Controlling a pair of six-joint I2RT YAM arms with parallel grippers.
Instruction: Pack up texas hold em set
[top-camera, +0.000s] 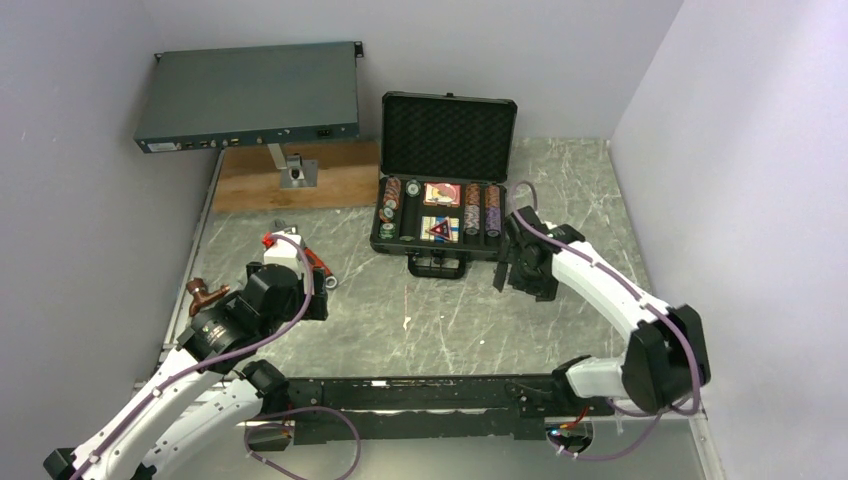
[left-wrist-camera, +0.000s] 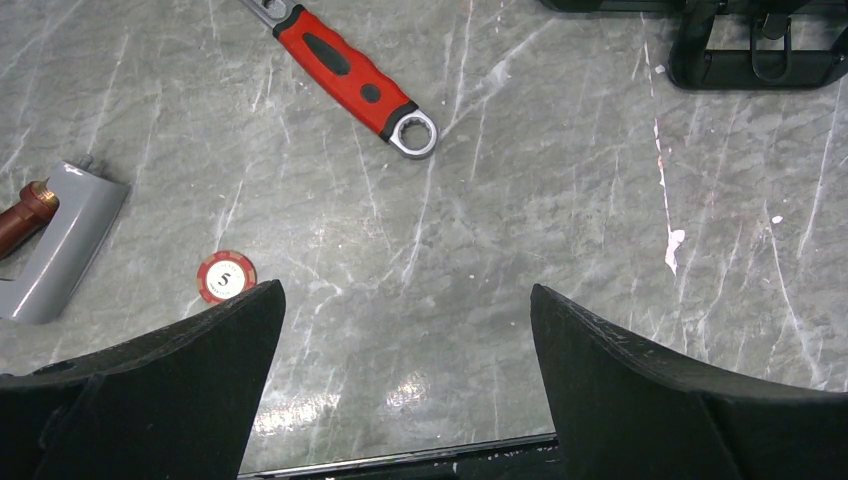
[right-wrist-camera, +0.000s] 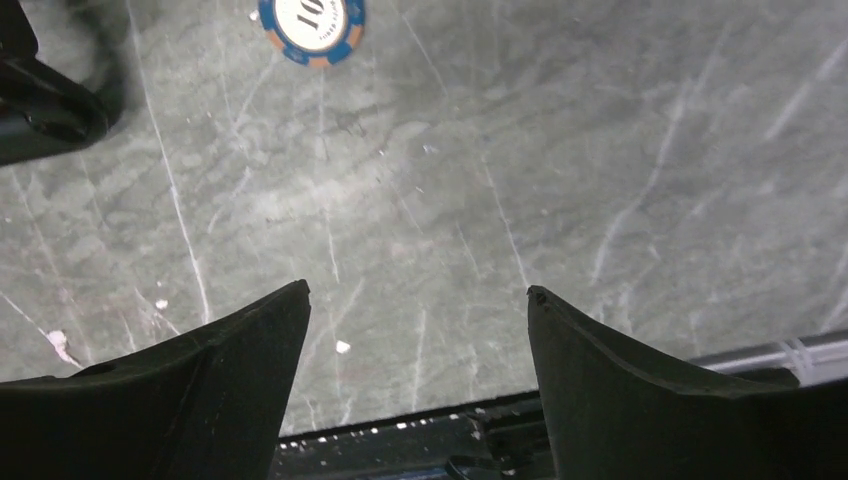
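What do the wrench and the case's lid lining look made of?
Wrench: matte red grip with black inserts, likely rubber or plastic; its ring end shines like bare steel. Case lid lining: black dimpled texture, apparently egg-crate foam.

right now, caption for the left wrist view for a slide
Open left pincer over the table, a loose red chip and a red-handled wrench in front

Top camera looks down from behind the near edge; wrist cameras hang close over the table (top-camera: 450, 320), left sharing the wrench (left-wrist-camera: 345, 75) with it
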